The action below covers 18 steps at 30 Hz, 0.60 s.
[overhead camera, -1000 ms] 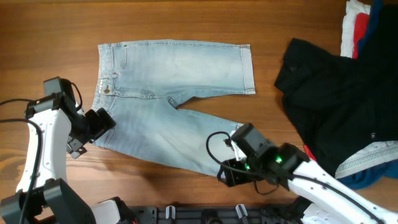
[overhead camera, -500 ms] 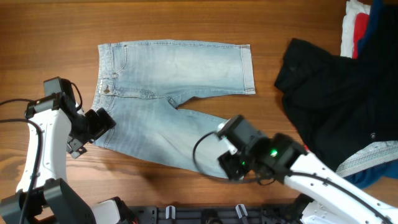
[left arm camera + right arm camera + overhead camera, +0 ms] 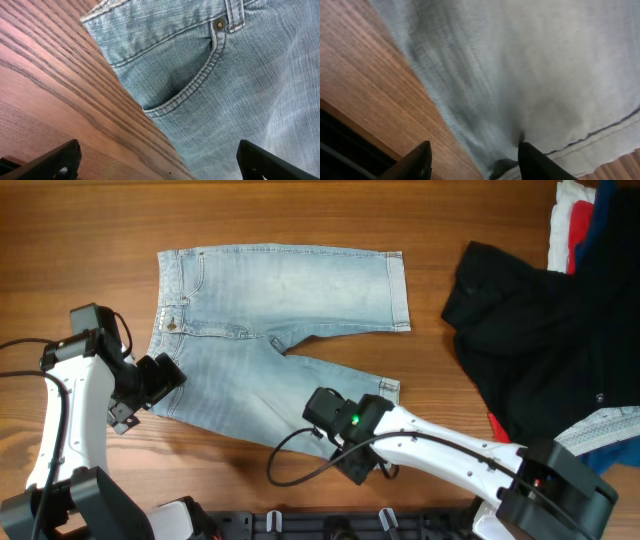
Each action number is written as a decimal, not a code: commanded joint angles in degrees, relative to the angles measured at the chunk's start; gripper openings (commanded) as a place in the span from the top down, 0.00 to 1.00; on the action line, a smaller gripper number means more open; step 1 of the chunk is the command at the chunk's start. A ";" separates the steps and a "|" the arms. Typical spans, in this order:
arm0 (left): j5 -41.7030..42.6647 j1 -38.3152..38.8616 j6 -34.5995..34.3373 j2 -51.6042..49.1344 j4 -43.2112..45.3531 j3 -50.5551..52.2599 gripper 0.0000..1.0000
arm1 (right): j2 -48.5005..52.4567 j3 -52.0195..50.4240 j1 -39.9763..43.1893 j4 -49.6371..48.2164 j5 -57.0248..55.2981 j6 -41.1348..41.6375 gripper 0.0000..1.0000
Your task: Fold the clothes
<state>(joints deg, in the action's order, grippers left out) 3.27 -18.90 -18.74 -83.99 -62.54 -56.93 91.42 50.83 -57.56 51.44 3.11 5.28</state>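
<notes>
The jeans (image 3: pixel 290 320) lie flat on the desk (image 3: pixel 300 210), waistband (image 3: pixel 168 290) toward my left, the 2 legs running right. The upper leg lies straight. The lower one angles down toward the desk's near edge, its cuff (image 3: pixel 386 390) near the right arm.

My left hand (image 3: pixel 150 385) hangs over the lower waistband corner, its fingers (image 3: pixel 55 160) as wide apart as I see them go and holding nothing. Its camera looks down on the front pocket (image 3: pixel 190 90) and a rivet (image 3: pixel 218 23).

My right hand (image 3: pixel 352 463) is at the lower leg's near edge by the cuff. In its own view the fingers (image 3: pixel 417 160) stand partly apart over denim, but the picture is smeared. They have no cloth pinched yet.

I judge this denim to be soft but fairly heavy for cloth. It should drape and sag between 2 grips, yet the seams, cuffs and waistband look thick and stiffer, so they should hold a pinch without slipping. It is not fragile. On bare wood it will likely slide as a sheet when dragged. I would take it at the waistband corner with the left hand and at the cuffed hem with the right, pinching the doubled layers and not the thin middle.

The black garment (image 3: pixel 540 350) lies well apart on the right.
</notes>
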 commanded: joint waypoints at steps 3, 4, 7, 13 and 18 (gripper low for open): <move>0.33 0.04 0.07 0.15 0.17 0.46 0.00 | -0.07 0.81 -2.73 0.07 2.89 5.49 0.46; 0.33 0.04 0.07 0.15 0.17 0.46 0.00 | 0.04 0.81 -2.75 -0.20 2.23 7.32 0.46; 0.33 0.04 0.07 0.15 0.13 0.46 0.00 | 0.92 0.81 -2.75 -0.79 1.46 11.10 0.46; 0.35 0.04 0.07 0.15 0.13 0.46 0.00 | 2.93 0.44 -2.40 0.26 3.34 17.18 0.41; 0.35 0.04 0.07 0.15 0.13 0.46 0.00 | 1.29 1.25 -0.72 5.09 0.74 56.15 0.39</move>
<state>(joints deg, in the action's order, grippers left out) 3.27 -18.90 -18.74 -83.99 -62.52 -56.93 93.65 50.83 -59.29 53.56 5.76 41.71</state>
